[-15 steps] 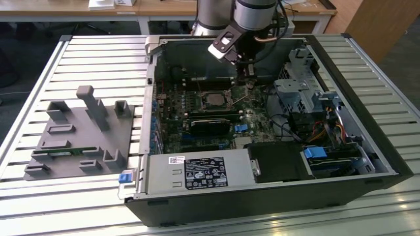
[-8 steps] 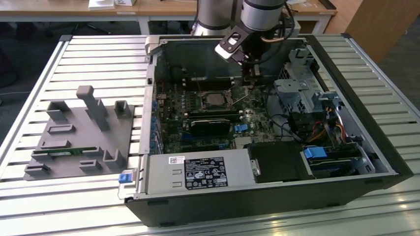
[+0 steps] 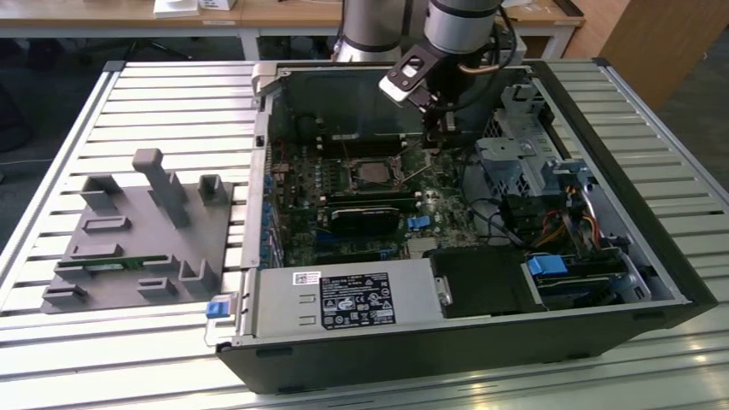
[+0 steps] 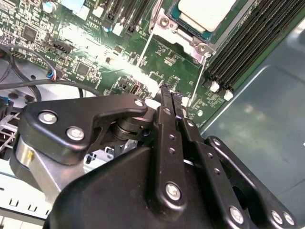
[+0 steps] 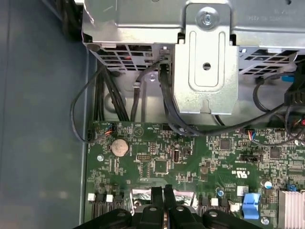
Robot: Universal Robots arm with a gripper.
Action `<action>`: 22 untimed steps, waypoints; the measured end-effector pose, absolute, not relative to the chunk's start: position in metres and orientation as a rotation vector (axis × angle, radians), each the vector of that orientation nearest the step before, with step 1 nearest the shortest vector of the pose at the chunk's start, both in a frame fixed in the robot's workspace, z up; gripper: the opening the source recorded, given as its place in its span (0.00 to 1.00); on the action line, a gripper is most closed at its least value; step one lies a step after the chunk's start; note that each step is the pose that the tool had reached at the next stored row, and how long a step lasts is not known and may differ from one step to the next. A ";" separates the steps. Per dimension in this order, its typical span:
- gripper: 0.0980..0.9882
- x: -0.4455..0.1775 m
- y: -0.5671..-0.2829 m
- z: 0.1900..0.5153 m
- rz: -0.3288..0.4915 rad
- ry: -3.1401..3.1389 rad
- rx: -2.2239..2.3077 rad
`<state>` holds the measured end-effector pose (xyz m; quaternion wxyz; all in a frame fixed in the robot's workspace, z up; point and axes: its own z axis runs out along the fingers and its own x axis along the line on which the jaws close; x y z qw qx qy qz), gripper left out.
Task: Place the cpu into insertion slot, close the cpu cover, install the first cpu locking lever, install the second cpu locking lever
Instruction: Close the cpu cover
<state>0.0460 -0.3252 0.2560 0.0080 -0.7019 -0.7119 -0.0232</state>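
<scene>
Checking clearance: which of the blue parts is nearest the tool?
The small blue connector on the green board; the blue drive latch and blue outer tab lie farther from the tool.

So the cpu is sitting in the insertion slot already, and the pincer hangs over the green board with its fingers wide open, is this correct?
Not quite: the pincer is shut, not wide open. In both wrist views its two fingers lie pressed side by side over the green board. The cpu is seated as you say.
</scene>
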 end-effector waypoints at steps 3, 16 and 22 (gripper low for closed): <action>0.06 0.050 -0.324 0.255 -0.073 -2.225 -2.194; 0.06 0.062 -0.322 0.252 -0.070 -2.221 -2.195; 0.06 0.066 -0.322 0.250 -0.066 -2.218 -2.195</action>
